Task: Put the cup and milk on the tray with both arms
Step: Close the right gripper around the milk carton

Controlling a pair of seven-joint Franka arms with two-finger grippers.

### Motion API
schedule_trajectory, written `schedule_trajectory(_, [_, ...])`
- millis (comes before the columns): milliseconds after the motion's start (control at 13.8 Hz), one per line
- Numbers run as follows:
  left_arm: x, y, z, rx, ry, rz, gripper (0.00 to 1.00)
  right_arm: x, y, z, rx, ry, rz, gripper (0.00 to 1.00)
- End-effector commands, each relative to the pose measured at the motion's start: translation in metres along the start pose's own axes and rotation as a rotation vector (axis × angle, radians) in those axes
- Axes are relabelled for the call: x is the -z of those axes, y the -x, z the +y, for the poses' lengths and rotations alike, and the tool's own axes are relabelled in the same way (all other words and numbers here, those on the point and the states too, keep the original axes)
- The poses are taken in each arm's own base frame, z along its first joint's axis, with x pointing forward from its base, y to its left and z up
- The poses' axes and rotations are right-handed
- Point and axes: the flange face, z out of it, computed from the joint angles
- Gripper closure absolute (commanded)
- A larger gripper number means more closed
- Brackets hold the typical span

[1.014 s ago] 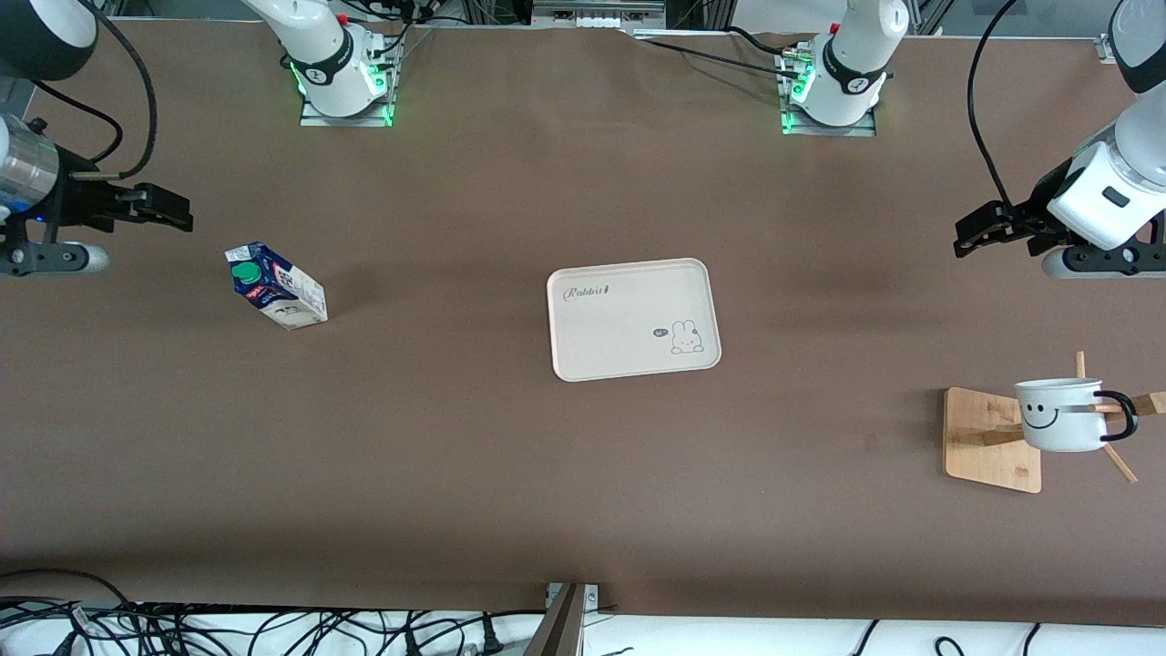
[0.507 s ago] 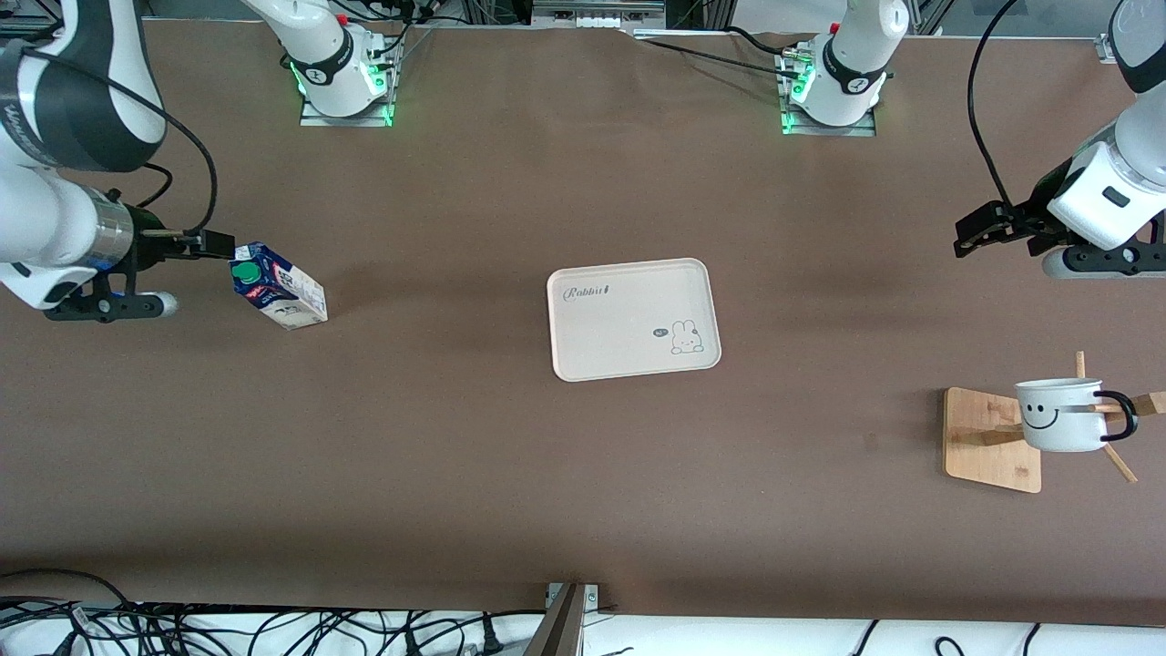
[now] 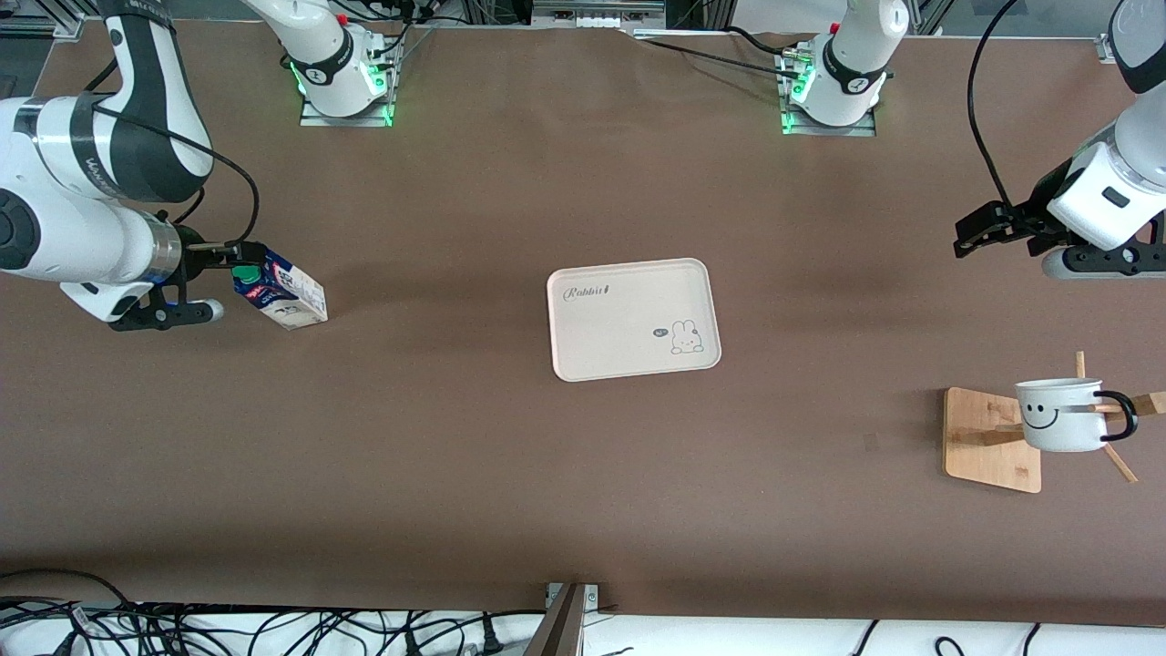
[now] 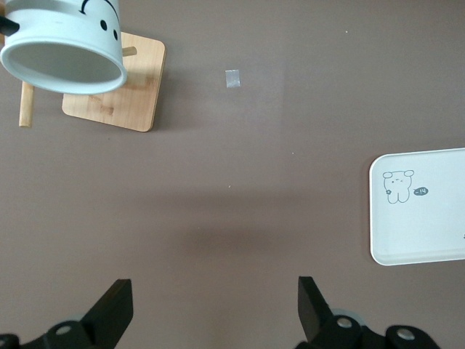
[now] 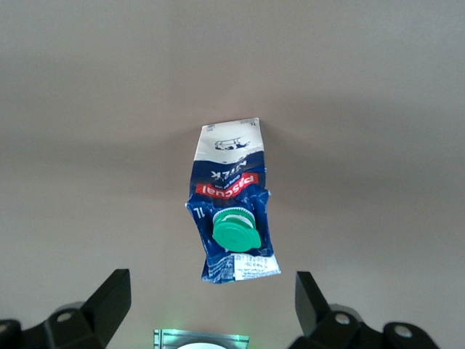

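The milk [image 3: 279, 292] stands on the table toward the right arm's end, green cap up. My right gripper [image 3: 242, 259] is open and empty, just above the carton's top edge; in the right wrist view the milk [image 5: 232, 218] lies ahead of the gripper [image 5: 211, 305], not between its fingers. The cup [image 3: 1059, 415] hangs by its handle on a wooden stand toward the left arm's end and shows in the left wrist view [image 4: 65, 43]. The tray [image 3: 633, 319] lies empty mid-table. My left gripper [image 3: 988, 230] waits open and empty over bare table [image 4: 213, 305].
The cup's stand has a square wooden base [image 3: 991, 439] and wooden pegs [image 3: 1119, 463]. A small patch of tape [image 3: 870, 442] lies on the table beside the stand. Cables hang along the table edge nearest the front camera.
My right arm has come down toward the milk, bringing its gripper close to the carton's top. The left arm, cup, milk and tray have not moved.
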Motion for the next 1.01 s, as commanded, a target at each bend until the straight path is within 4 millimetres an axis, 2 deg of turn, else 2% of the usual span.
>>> schedule_trajectory(0, [0.003,-0.004,-0.002,0.011,-0.01,-0.009,0.0,-0.015,0.013,0.003,0.049,0.011,0.011,0.0])
schedule_trajectory(217, [0.004,-0.004,-0.002,0.011,-0.01,-0.007,0.0,-0.031,0.015,0.007,0.081,0.013,0.022,0.0])
schedule_trajectory(942, [0.004,-0.004,-0.001,0.01,-0.007,-0.007,0.0,-0.054,0.011,0.015,0.131,0.029,0.037,0.0])
